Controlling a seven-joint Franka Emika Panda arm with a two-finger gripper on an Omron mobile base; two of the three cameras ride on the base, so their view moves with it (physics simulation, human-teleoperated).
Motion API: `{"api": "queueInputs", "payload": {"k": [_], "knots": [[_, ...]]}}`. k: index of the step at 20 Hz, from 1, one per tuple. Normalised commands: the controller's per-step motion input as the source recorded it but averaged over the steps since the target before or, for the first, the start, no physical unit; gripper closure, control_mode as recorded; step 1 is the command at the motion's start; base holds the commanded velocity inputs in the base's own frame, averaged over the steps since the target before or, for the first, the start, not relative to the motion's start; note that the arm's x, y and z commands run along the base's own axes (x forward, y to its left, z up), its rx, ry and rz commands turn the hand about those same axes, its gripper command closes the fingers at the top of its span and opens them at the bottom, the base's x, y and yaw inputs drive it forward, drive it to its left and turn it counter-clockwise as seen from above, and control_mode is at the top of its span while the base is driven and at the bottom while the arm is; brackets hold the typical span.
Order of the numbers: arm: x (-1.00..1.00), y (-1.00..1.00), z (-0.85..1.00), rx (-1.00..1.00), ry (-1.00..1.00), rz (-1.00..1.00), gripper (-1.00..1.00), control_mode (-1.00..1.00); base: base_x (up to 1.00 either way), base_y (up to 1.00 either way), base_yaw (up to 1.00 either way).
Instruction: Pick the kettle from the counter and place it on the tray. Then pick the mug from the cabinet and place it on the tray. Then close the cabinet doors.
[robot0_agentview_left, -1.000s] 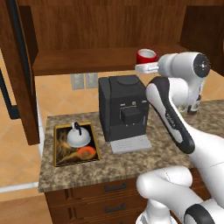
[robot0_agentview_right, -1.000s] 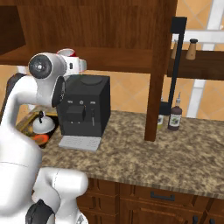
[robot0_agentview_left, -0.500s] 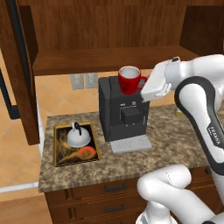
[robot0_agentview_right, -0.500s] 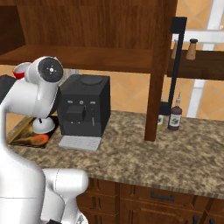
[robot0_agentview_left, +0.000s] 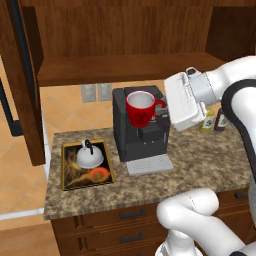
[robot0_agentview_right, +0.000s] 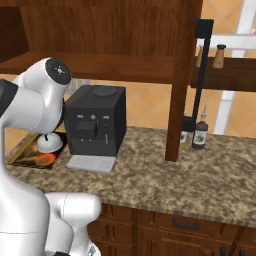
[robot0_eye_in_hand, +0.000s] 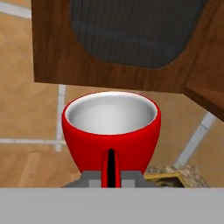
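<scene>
gripper (robot0_agentview_left: 164, 111) clamped on the red mug's (robot0_agentview_left: 140, 108) handle (held upright, in front of the coffee machine (robot0_agentview_left: 141, 131))

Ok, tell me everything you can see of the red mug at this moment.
The mug is bright red outside and pale grey-white inside, glossy like glazed ceramic, and looks empty. It is upright, opening up, in the air in front of the coffee machine, touching neither it nor the counter. Its side handle points toward the gripper, which is shut on it. In the hand view the handle faces the camera, edge on.
</scene>
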Motion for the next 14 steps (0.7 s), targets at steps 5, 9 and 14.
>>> {"api": "queueInputs", "payload": {"k": [5, 9, 14], "knots": [[0.00, 0.49, -0.24, -0.01, 0.12, 0.00, 1.00, -1.00, 0.00, 0.00, 0.00], [0.01, 0.28, -0.34, 0.03, 0.06, 0.00, 1.00, -1.00, 0.00, 0.00, 0.00], [0.04, 0.33, -0.43, 0.04, 0.10, 0.00, 1.00, -1.00, 0.00, 0.00, 0.00]]}}
